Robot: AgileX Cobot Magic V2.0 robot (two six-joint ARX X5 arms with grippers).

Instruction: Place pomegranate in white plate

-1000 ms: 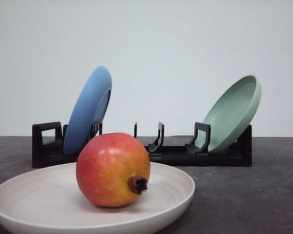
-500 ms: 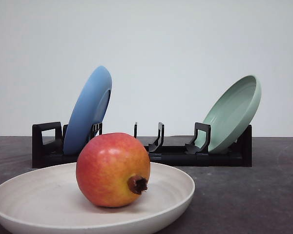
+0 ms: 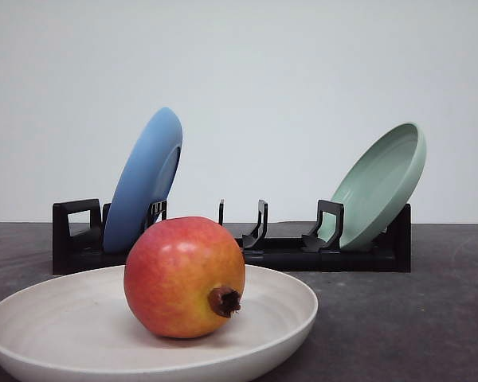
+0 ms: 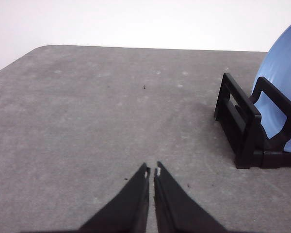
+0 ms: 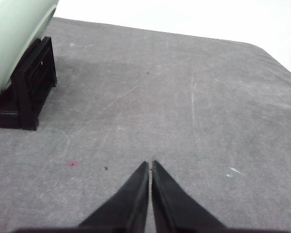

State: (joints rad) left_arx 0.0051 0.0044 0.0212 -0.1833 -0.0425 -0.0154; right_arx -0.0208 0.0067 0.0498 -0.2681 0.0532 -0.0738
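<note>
The pomegranate sits inside the white plate, resting on the dish's floor near its middle, red on top and shading to yellow-orange lower down. Its dark crown nub points out at about four o'clock on the fruit as the front view sees it. The plate lies flat on the grey table, right at the near edge of the front view.

Behind it, at twelve o'clock from the plate, a black dish rack stretches across the table. A blue plate stands in the rack's left end, tilted with its top toward one o'clock. A pale green plate leans in the right end, tipped more steeply, its hollow side facing up and left. The slots between them hold nothing.

Over to the arms: the left gripper hovers above bare table with its jaws pressed nearly together, only a hairline gap, nothing held. The rack's end post and the blue plate's edge lie well apart from it. The right gripper looks the same, tips closed to a sliver and empty, above scratched grey surface, the rack's other end and the green plate away to one side.
</note>
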